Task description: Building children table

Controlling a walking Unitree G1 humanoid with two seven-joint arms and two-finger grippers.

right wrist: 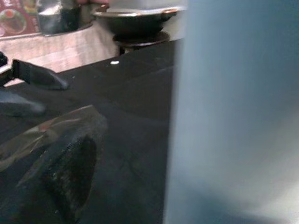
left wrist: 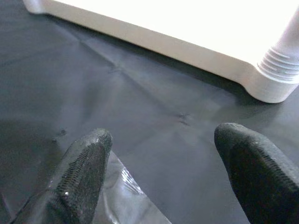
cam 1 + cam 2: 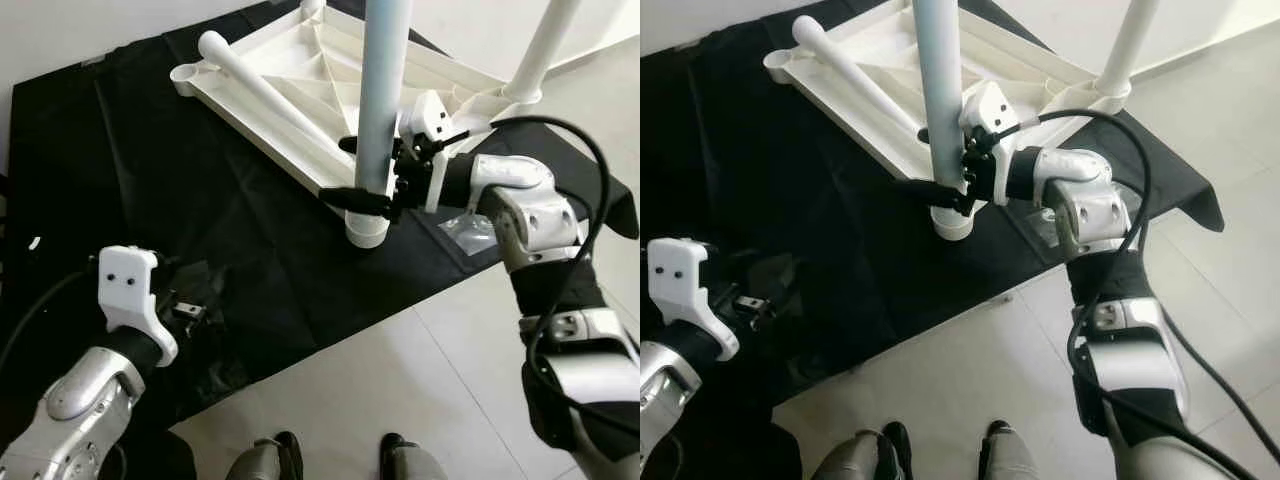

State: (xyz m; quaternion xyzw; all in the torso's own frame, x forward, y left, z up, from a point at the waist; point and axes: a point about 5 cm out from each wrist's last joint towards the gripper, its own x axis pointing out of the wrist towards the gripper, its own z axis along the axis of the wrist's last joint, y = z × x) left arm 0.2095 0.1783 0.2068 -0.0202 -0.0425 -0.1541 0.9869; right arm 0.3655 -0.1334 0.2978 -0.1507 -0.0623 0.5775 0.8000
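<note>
— Jaws?
— Right gripper [image 3: 372, 172] open around the upright table leg [image 3: 381, 100], standing in the upturned tabletop's [image 3: 300, 75] corner socket. Left gripper [image 2: 163, 154] spread apart over the black sheet [image 3: 200, 200].

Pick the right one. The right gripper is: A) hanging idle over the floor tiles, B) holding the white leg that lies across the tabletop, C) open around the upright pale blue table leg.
C: the right gripper has its black fingers on either side of the upright pale blue leg, just above its corner socket.
</note>
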